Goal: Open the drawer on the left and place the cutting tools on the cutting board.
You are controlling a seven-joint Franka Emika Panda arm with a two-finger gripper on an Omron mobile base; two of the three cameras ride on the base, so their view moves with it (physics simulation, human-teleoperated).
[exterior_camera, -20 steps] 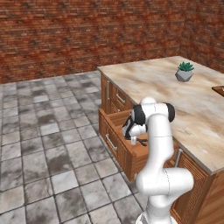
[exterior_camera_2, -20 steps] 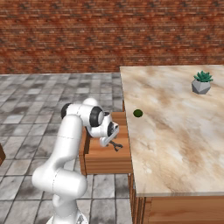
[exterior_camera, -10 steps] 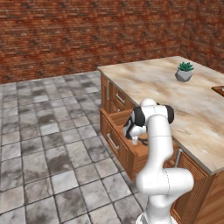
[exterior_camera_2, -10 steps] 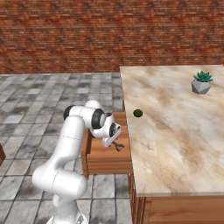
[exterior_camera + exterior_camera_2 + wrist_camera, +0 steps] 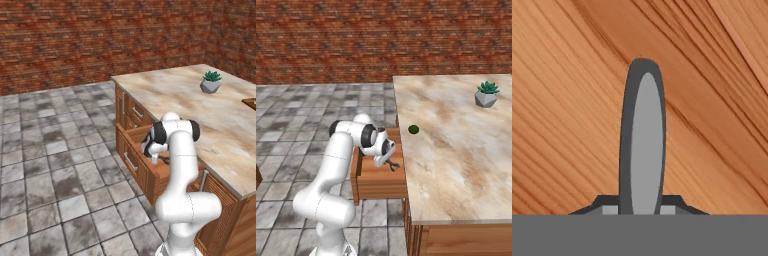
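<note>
Drawer [image 5: 378,182] open, 1 cutting tool [image 5: 642,140] gripped between 2 fingers [image 5: 609,206].

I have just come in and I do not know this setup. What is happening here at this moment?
The white robot arm is reaching down into the open reddish-brown wooden drawer at the side of the marble-topped kitchen island. Its claw is closed around a slim grey metal cutting tool lying on the drawer floor. A small green round fruit and a potted plant sit on the island.
</note>
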